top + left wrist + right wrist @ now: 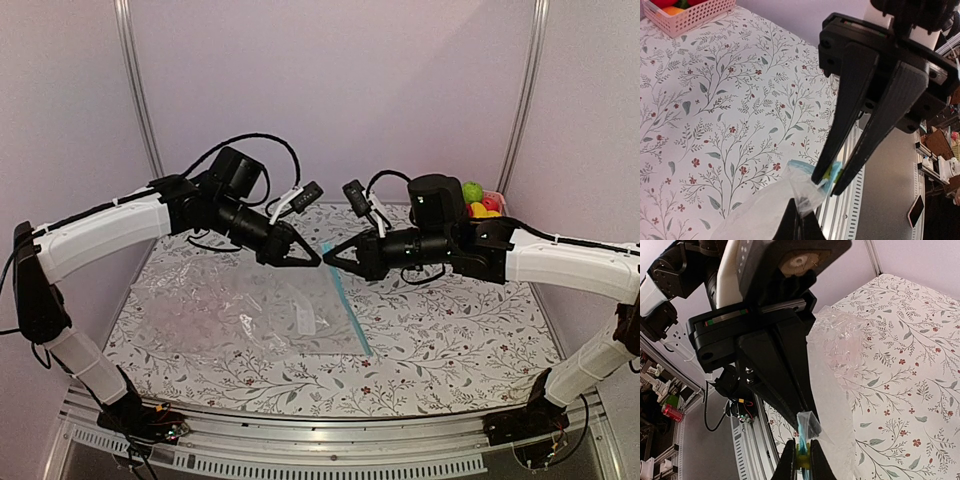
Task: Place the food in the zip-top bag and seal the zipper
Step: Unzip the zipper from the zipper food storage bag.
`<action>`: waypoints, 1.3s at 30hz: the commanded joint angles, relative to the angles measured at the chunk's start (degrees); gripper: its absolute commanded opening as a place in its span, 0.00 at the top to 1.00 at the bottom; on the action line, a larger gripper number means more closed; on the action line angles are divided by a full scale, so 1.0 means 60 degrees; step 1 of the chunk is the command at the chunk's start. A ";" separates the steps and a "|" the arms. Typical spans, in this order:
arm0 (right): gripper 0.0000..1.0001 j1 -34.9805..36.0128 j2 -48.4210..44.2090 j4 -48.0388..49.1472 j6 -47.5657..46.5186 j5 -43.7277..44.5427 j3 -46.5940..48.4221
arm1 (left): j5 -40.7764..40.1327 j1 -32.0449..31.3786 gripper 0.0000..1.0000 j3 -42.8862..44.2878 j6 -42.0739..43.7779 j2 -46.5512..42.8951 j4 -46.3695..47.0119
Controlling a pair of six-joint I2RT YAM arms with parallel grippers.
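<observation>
Above the middle of the floral tablecloth [450, 330], the two arms meet nose to nose, the left gripper [312, 258] and the right gripper [332, 256] almost touching at their tips. The zip-top bag [240, 315] lies crinkled and mostly flat on the cloth under the left arm. Its mouth faces right, and the blue-teal zipper [350, 310] runs along that edge from the near side up to the two grippers. The far corner of the mouth is lifted off the cloth. In the right wrist view the right gripper [802, 462] is clenched on the zipper [806, 426], the strip standing up from between its fingers. The left gripper [807, 412] comes down from above with its jaws pressed together at the edge of the bag [835, 355] right by the strip. The left wrist view shows the same pinch from the other side: clear plastic [765, 210] rises into the closed left gripper [797, 220], just beside the right gripper [830, 181] nipping the blue strip. The food [472, 190], green, yellow and red pieces, sits in the pink lattice basket [695, 12] at the far right corner, behind the right arm and well apart from the bag.
</observation>
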 commanded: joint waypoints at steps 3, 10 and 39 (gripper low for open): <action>1.00 -0.0005 0.0085 -0.0733 -0.0030 0.0298 -0.0383 | -0.0057 0.0589 1.00 -0.0154 -0.0301 -0.0380 0.0618; 1.00 0.0004 0.0345 -0.0873 -0.0178 0.0451 -0.0094 | 0.0082 0.0735 1.00 -0.0215 -0.0607 -0.0654 0.0913; 1.00 0.0006 0.0165 -0.1068 -0.0132 0.0994 -0.0493 | 0.0203 0.2041 1.00 -0.0443 -0.1407 -0.0994 0.1634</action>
